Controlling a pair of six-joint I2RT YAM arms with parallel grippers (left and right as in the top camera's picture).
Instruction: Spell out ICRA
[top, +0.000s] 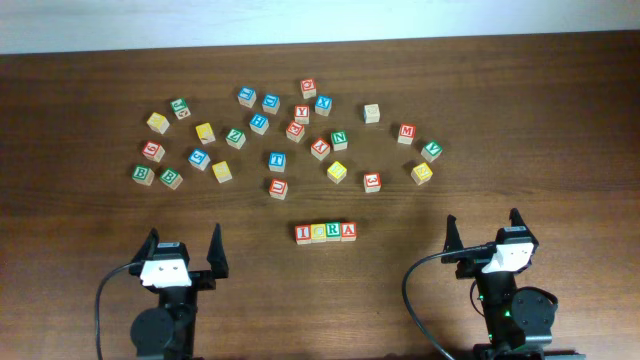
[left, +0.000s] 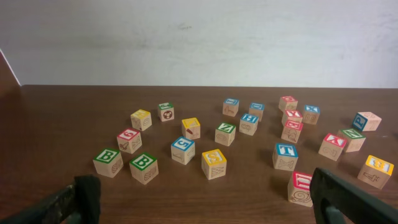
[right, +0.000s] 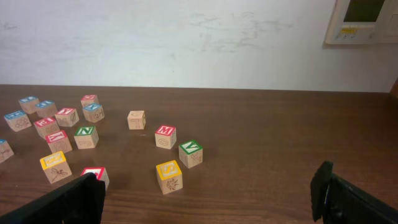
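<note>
Nearest to us, at the front edge of the desk (top: 70, 260), the left arm (top: 160, 325) and the right arm (top: 528, 310) sit low, one at each side. Both pairs of jaws are spread wide and hold nothing. In the wrist views we see the dark fingertips (left: 87, 196) at the bottom corners, with scattered cubes beyond them. We judge that the arms are parked like this, well apart from the cubes, so that the word is free to read and nothing gets pushed by accident.

A little further, between the two arms, the ICRA row (top: 326, 232) lies on the desk. Its four cubes touch side by side in one straight line: the I cube (top: 303, 233) red, the C cube (top: 318, 233) yellow, the R cube (top: 333, 232) green, the A cube (top: 348, 231) red. The letters face up and read from left to right. The row looks tidy, so we judge the spelling as finished.

Further back, the spare cubes (top: 277, 160) are scattered in a loose arc, well apart from the row, among them a green B cube (top: 143, 175) on the left and a plain cube (top: 371, 113) on the right. Behind them is the pale wall (top: 300, 20)
</note>
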